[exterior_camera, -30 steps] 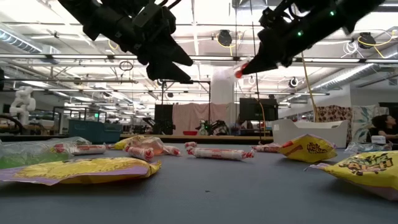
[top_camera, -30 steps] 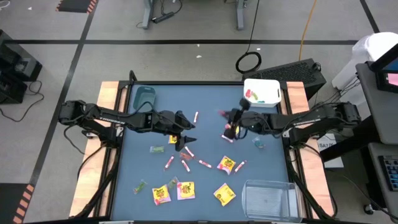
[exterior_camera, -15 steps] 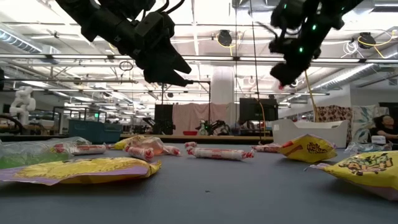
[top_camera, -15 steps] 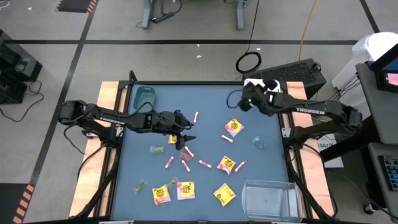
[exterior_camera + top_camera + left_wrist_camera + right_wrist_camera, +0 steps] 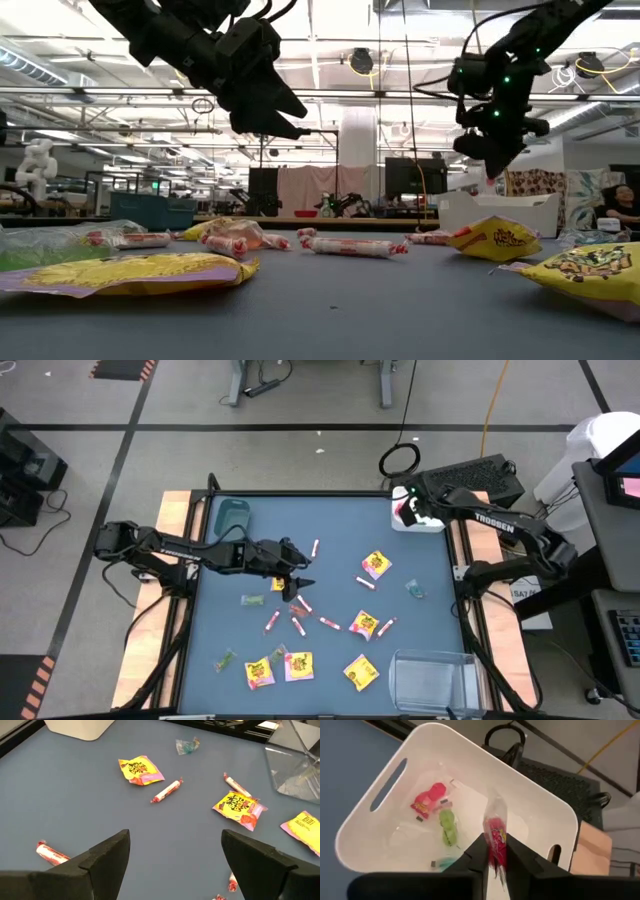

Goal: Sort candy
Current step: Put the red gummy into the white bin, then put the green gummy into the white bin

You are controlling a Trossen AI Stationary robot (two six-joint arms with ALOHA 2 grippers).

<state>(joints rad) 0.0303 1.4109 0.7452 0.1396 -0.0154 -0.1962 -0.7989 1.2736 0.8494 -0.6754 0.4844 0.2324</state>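
My right gripper hangs over the white bin at the table's far right, shut on a red candy in a clear wrapper. It also shows in the high view. A red piece and a green piece lie in the bin. My left gripper stands open above the table's middle, over pink-white sticks. Yellow packets and a green wrapped piece lie flat on the blue table top. My right gripper pinches the red candy between its two fingers. The clear wrapper's twisted end sticks out past the fingertips. The fingers slant downward over the bin. The candy is lifted clear, above the bin's inside.
A teal bin stands at the far left corner and a clear bin at the near right corner. More yellow packets lie near the front edge. A green piece lies near the right edge.
My right gripper has swung from above the table's middle toward the far right corner, carrying the red candy, and has tipped further downward over the white bin. My left gripper has kept still and open.
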